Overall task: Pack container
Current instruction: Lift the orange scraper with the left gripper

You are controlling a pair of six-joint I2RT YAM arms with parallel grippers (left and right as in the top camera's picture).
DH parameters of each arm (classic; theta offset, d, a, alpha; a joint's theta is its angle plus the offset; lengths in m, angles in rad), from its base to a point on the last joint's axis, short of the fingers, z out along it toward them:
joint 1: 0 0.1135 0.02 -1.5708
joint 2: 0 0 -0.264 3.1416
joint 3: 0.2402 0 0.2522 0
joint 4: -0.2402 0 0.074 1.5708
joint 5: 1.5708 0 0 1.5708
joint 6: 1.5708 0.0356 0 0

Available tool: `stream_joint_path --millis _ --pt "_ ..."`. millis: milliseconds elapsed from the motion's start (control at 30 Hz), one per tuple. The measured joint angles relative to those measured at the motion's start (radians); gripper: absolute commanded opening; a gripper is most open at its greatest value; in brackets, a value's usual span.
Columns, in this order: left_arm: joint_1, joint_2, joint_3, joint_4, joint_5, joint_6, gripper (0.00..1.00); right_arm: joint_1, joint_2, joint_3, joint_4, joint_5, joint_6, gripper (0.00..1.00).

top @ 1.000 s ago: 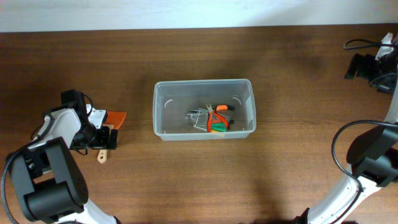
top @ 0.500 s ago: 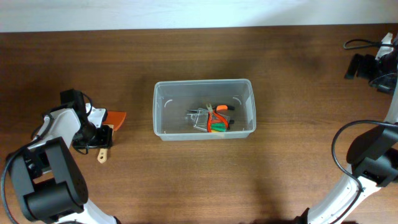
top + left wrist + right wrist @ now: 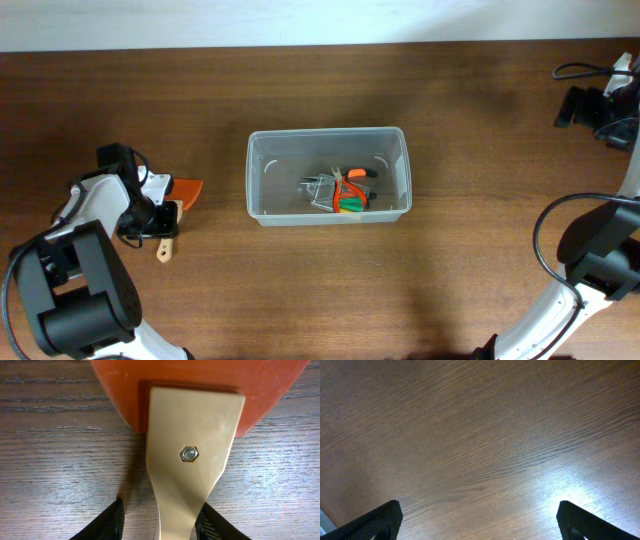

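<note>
Left fingers [image 3: 109, 524]: narrowly parted, one on each side of a spatula's handle; the right one sits against the wood, the left one shows a strip of tabletop between it and the wood.
Handle [image 3: 192, 425]: pale wood, flat on the tabletop, with a small hex bolt [image 3: 189, 453] near its blade end.
Blade [image 3: 200, 380]: orange, rounded, joined to the far end of the handle.
Spatula [image 3: 183, 190]: at the left of the tabletop, well apart from the container, its handle pointing toward the near edge.
Right fingers [image 3: 377, 520]: spread wide, holding nothing, with bare wood under them.
Right arm [image 3: 600, 105]: at the far right corner, well away from the container, with a black cable [image 3: 580, 70] beside it.
Container [image 3: 328, 131]: clear plastic bin, upright and open, at the middle of the tabletop.
Inside the container: a small heap of tools [image 3: 345, 192], orange, green and metal, right of centre.
Tabletop [image 3: 300, 290]: dark brown wood grain.
</note>
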Motion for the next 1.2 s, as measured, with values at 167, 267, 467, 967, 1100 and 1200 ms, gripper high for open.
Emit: stream_joint_path --millis 167,267,467,967,1100,1200 --pt "0.000 0.000 0.000 0.000 0.003 -0.002 0.39 0.000 0.000 0.000 0.000 0.000 -0.001 0.99" --pt "0.000 0.000 0.000 -0.001 0.008 0.000 0.38 0.000 0.000 0.000 0.000 0.000 0.000 0.98" --pt "0.000 0.000 0.000 -0.008 0.016 0.000 0.33 0.000 0.000 0.000 0.000 0.000 0.000 0.99" --pt "0.000 0.000 0.000 0.003 0.023 0.000 0.25 0.000 0.000 0.000 0.000 0.000 0.000 0.99" --pt "0.000 0.002 0.000 0.004 0.023 0.000 0.25 0.000 0.000 0.000 0.000 0.000 0.000 0.99" --pt "0.000 0.002 0.000 0.004 0.023 0.000 0.24 0.000 0.000 0.000 0.000 0.000 0.000 0.99"
